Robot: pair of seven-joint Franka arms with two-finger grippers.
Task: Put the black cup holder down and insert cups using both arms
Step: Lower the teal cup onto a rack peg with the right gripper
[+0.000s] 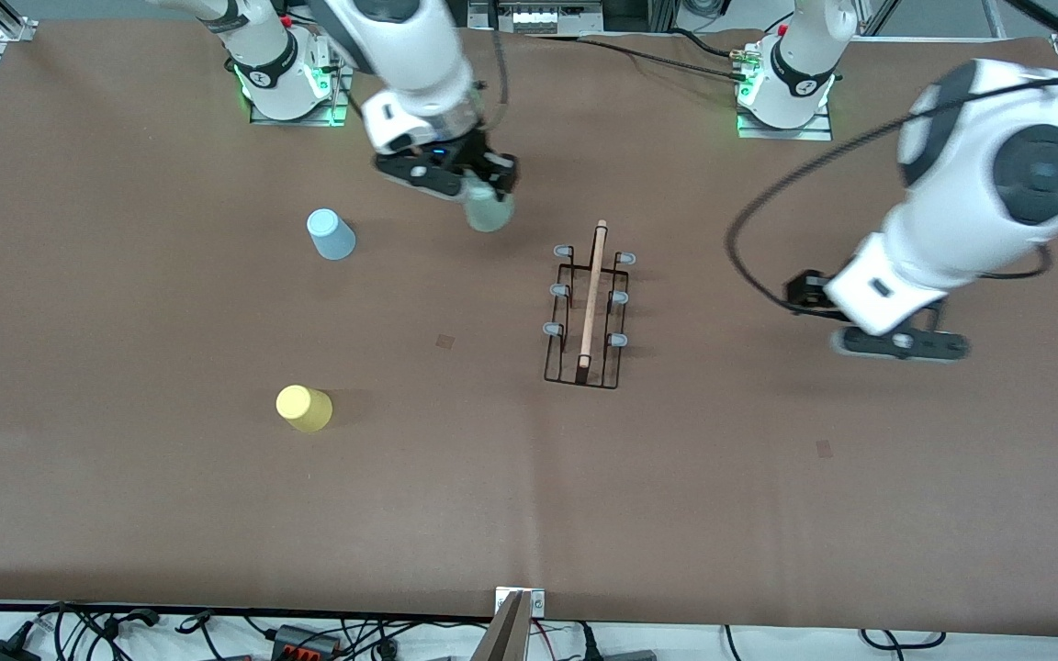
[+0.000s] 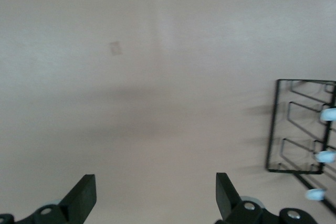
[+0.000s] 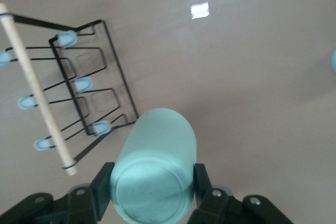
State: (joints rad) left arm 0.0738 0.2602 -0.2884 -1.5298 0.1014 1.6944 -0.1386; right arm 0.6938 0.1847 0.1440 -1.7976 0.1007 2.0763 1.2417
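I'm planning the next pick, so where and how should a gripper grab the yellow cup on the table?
The yellow cup seems to stand upside down, closed base up, alone on the table. Come straight down from above and close the fingers across its tapered side wall near the base, much as the right gripper holds the green cup.

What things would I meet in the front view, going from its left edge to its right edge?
yellow cup → light blue cup → right gripper holding the sage green cup → black cup holder → left gripper, open over bare table.
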